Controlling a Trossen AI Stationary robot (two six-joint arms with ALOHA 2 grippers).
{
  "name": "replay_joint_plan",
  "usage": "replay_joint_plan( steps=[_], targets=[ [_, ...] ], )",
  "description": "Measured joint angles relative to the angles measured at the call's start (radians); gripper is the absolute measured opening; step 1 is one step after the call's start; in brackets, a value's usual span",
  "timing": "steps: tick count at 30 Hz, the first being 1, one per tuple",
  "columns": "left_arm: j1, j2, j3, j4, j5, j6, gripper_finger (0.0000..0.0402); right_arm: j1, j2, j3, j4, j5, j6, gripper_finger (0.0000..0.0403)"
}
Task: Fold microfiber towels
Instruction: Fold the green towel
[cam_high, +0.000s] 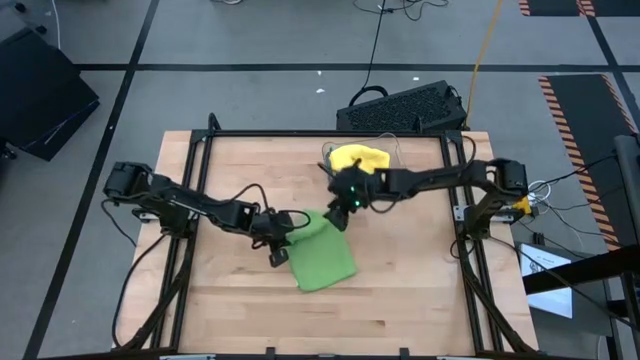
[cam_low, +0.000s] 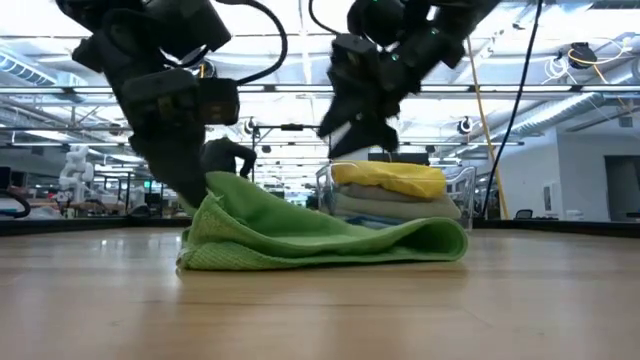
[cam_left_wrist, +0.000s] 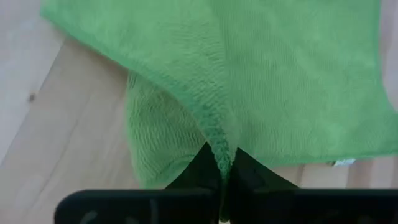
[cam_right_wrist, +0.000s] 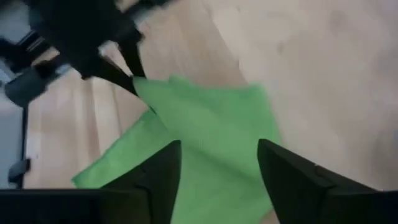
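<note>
One green towel lies mid-table, doubled over. Left gripper is clamped on its edge; right gripper hovers above, fingers apart, empty. Cloth looks soft, light and limp, so it will sag; best pinched at corners or hem.

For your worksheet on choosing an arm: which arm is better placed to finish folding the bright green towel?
Left, probably: the left gripper is shut on the bright green towel, while the right gripper hangs open above it.
</note>
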Motion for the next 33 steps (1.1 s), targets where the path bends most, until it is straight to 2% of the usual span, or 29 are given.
replay_joint_plan(
  steps=[5, 9, 15, 20, 28, 33],
  targets=[
    [-0.014, 0.032, -0.001, 0.038, 0.004, 0.009, 0.0012, -0.051, 0.043, 0.074, -0.018, -0.011, -0.177, 0.0226],
    [-0.026, 0.048, -0.002, 0.023, 0.007, 0.015, 0.0005, -0.098, 0.104, 0.137, -0.020, -0.086, -0.277, 0.0224],
    [-0.039, 0.065, 0.000, 0.041, 0.003, 0.010, 0.0010, -0.135, 0.223, 0.305, -0.103, -0.190, -0.434, 0.0218],
    [-0.039, 0.065, 0.001, 0.035, 0.003, -0.027, 0.0009, -0.150, 0.329, 0.372, -0.132, -0.232, -0.513, 0.0217],
    [-0.051, 0.064, 0.001, 0.035, 0.003, -0.040, 0.0005, -0.129, 0.451, 0.471, -0.173, -0.212, -0.618, 0.0217],
    [-0.051, 0.064, 0.001, 0.034, 0.003, -0.044, 0.0012, -0.113, 0.455, 0.517, -0.310, -0.046, -0.707, 0.0217]
  ],
)
